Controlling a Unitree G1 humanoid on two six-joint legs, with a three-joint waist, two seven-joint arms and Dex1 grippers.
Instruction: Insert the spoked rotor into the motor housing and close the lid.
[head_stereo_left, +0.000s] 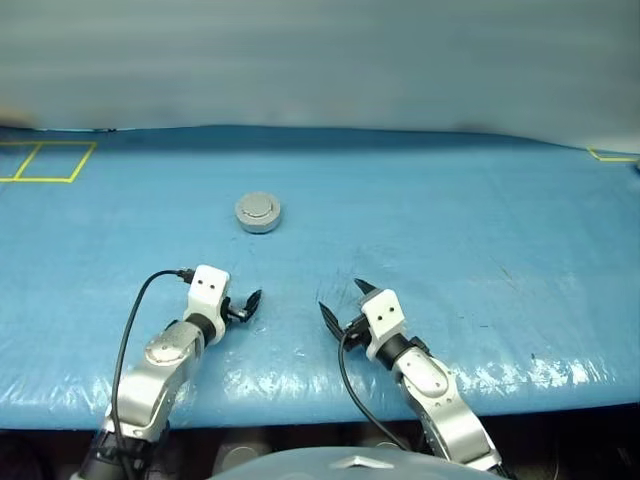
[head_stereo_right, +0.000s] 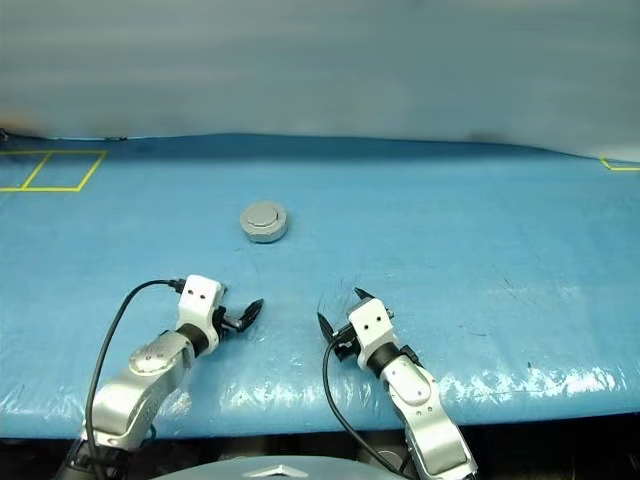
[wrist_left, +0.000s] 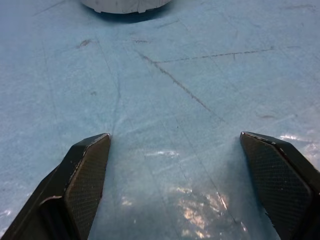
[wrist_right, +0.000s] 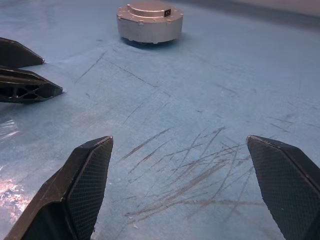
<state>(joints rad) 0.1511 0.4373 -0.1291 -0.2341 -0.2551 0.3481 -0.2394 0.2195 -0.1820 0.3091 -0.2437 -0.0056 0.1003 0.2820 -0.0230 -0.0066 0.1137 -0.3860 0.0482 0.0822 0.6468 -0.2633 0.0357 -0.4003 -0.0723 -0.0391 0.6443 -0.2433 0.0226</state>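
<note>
Ahead of both grippers, well apart from them, motor housing (head_stereo_left: 258, 213) sits lid (wrist_right: 149, 7) closed on blue table (head_stereo_left: 480, 220); left gripper (head_stereo_left: 246, 305) and right gripper (head_stereo_left: 343, 303) spread wide, empty.

Legible text: none.
Item 1: small black label on the raised top edge of the closed lid (wrist_right: 150, 9), which sits on the motor housing (wrist_right: 149, 30); characters too small to read.
Item 2: yellow line markings forming box outlines on the blue desk (head_stereo_left: 420, 230), far left (head_stereo_left: 45, 161), with a further yellow corner mark at the far right (head_stereo_left: 612, 156); no lettering or numbers on them.
</note>
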